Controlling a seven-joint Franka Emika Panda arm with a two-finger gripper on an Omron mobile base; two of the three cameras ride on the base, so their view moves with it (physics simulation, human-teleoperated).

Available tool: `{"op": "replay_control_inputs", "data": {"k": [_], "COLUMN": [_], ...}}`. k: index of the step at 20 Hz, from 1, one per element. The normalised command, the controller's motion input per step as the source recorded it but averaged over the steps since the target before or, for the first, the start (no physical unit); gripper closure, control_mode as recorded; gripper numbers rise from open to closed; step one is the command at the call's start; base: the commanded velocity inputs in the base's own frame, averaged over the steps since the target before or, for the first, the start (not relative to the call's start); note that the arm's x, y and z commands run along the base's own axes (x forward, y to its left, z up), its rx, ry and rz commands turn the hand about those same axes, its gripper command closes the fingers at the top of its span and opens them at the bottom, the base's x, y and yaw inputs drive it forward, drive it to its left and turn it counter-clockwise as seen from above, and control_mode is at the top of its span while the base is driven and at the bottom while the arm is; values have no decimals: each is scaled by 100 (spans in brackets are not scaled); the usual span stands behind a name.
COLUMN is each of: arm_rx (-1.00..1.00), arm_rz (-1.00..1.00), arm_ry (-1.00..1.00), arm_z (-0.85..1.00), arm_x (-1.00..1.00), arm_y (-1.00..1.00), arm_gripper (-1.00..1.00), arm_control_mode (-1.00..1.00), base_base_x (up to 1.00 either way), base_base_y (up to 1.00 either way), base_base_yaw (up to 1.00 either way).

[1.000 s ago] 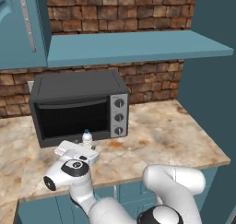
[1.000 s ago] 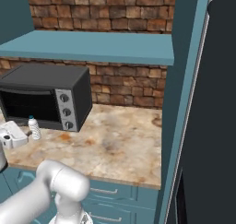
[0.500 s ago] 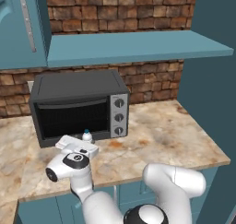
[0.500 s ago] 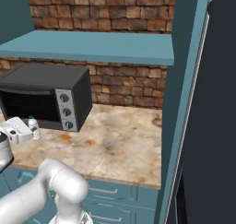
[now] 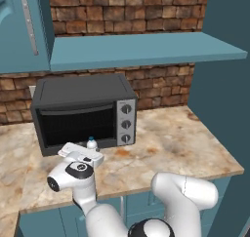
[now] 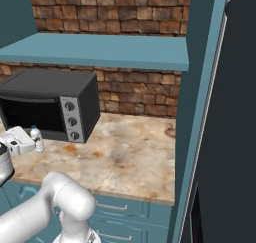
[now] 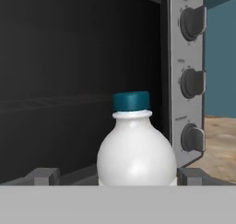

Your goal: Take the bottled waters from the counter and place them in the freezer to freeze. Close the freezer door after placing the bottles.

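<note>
A small whitish water bottle (image 7: 136, 154) with a teal cap stands upright on the beige marble counter (image 5: 166, 143), just in front of the black toaster oven. In the left base view its cap (image 5: 91, 143) shows above my hand, and the bottle (image 6: 36, 138) also shows in the right base view. My gripper (image 7: 118, 177) is open, and the bottle sits between the two fingertips (image 7: 44, 176) without being gripped. The gripper (image 5: 87, 152) hovers low over the counter at the bottle's near side. The dark freezer (image 6: 240, 117), with its long grey handle, stands at the far right.
The black toaster oven (image 5: 83, 114) stands right behind the bottle, its knob panel (image 7: 191, 80) to the bottle's right. A teal shelf (image 5: 141, 50) hangs above under a brick wall. A tall teal side panel (image 6: 200, 112) bounds the counter on the right.
My hand has moved forward over the counter toward the toaster oven and closed in on the bottle. The jaws stayed open and the bottle has not moved.
</note>
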Motion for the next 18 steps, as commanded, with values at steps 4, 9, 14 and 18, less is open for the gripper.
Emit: {"op": "replay_control_inputs", "data": {"k": [4, 9, 14, 18], "arm_rx": [0, 0, 0, 0], "arm_rz": [0, 0, -2, 0], "arm_ry": [0, 0, 0, 0], "arm_z": [-4, -4, -3, 0], "arm_x": [0, 0, 0, 0], "arm_y": [0, -11, -26, -6], "arm_gripper": [-100, -100, -100, -100], "arm_control_mode": [-100, -100, -100, -100], "base_base_x": [0, 0, 0, 0], "base_base_y": [0, 0, 0, 0], "base_base_yaw": [0, 0, 0, 0]}}
